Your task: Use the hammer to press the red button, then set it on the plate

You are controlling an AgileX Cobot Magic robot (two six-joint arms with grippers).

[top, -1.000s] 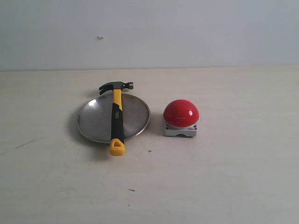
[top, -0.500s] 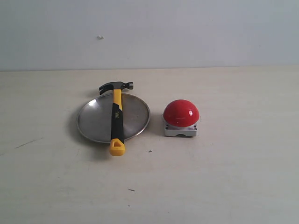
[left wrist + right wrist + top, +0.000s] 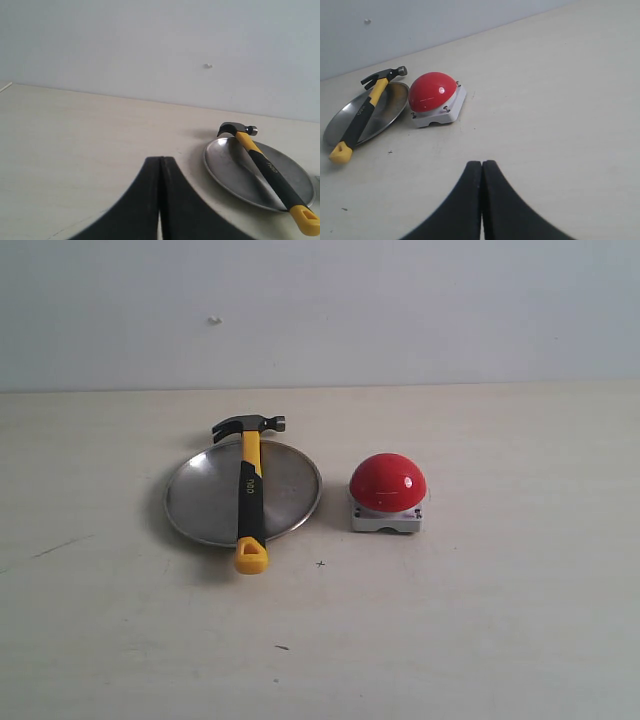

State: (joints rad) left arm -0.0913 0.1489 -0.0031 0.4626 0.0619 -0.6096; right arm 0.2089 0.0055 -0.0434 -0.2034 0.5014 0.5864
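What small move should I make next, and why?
Probably open the left end effector: it is shut and empty, while the yellow-and-black-handled claw hammer lies ungripped across the round silver metal plate, on that arm's side of the glossy red dome button.

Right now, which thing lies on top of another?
The yellow-and-black claw hammer: it lies across the round silver metal plate; the red dome button sits apart.
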